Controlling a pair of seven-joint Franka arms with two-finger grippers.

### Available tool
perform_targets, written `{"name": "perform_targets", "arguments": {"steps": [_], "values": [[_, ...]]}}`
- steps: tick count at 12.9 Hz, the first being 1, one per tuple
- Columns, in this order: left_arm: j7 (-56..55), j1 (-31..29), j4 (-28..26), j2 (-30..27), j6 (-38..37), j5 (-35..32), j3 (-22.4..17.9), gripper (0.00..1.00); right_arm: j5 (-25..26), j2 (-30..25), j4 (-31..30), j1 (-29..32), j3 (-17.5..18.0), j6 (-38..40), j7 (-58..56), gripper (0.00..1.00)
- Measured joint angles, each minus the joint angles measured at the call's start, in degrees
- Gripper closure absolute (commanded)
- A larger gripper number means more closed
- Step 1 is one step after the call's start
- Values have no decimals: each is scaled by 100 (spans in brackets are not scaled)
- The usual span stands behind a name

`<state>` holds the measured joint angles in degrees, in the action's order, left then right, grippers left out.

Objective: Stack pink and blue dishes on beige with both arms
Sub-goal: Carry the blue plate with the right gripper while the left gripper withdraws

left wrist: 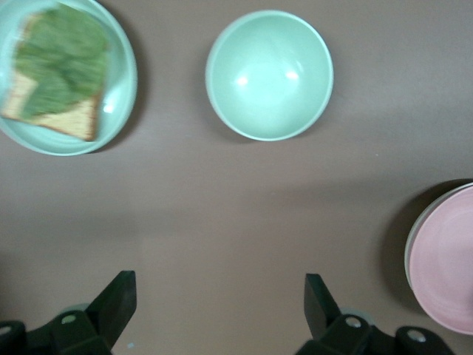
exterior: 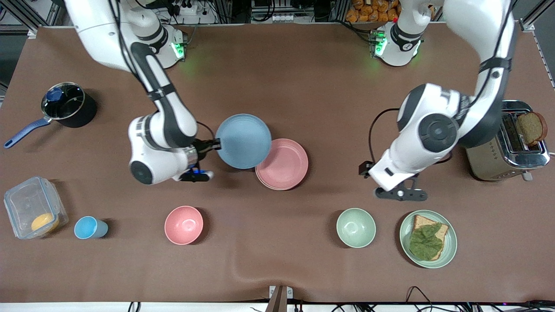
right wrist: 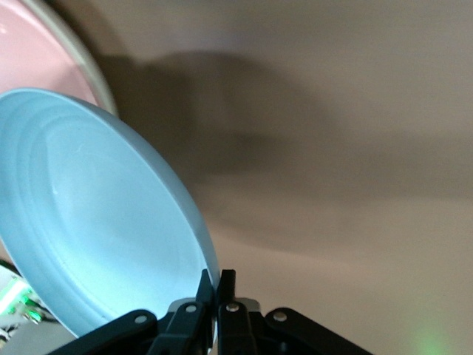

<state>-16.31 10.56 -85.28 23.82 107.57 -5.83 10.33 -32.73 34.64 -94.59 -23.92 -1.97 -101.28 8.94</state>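
The green plate (exterior: 451, 242) holds leaf-topped bread; the right gripper (exterior: 216, 144) grips the blue plate (exterior: 243, 141), the left gripper (left wrist: 218, 307) gapes.

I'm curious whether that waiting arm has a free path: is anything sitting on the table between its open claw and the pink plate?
No. In the left wrist view only bare brown table lies between the left gripper and the pink plate.

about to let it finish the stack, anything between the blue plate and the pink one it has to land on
Nothing visible. The right gripper holds the blue plate by its rim, already overlapping the pink plate; the left gripper hovers open over bare table.
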Motion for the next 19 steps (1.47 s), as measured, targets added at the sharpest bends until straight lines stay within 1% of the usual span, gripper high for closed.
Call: {"name": "perform_targets", "arguments": {"steps": [3, 5, 7, 10, 11, 12, 13, 14, 15, 17, 19], "values": [[549, -344, 40, -695, -668, 27, -4, 0, -284, 428, 304, -370, -3, -624, 398, 100], [934, -587, 34, -1205, -1143, 80, -66, 0, -533, 603, 392, -396, -11, -775, 399, 100], [1074, -766, -81, -1636, -1454, 161, -200, 0, -779, 695, 508, -395, -34, -877, 399, 100], [1109, -787, -325, -1846, -1491, 1028, -834, 0, -948, 788, 689, -410, -34, -945, 399, 100], [1228, -902, -417, -1846, -1489, 1147, -966, 0, -1019, 810, 713, -424, -33, -998, 399, 100], [1406, -1049, -490, -1845, -1484, 1192, -1009, 0, -1067, 825, 716, -446, -32, -1074, 399, 100], [1554, -1117, -525, -1848, -1479, 1182, -1023, 0, -1093, 846, 718, -473, -31, -1128, 399, 82], [1600, -1101, -527, -1862, -1472, 1152, -1019, 0, -1100, 879, 723, -500, -30, -1194, 399, 16], [1600, -1044, -539, -1910, -1469, 1121, -1011, 0, -1105, 916, 734, -519, -29, -1273, 399, 0], [1584, -929, -689, -2096, -1415, 1072, -1000, 0, -1109, 958, 755, -533, -29, -1325, 399, 0], [1584, -877, -860, -2259, -1324, 798, -1001, 0, -1111, 958, 831, -533, -39, -1323, 399, 0]]}}
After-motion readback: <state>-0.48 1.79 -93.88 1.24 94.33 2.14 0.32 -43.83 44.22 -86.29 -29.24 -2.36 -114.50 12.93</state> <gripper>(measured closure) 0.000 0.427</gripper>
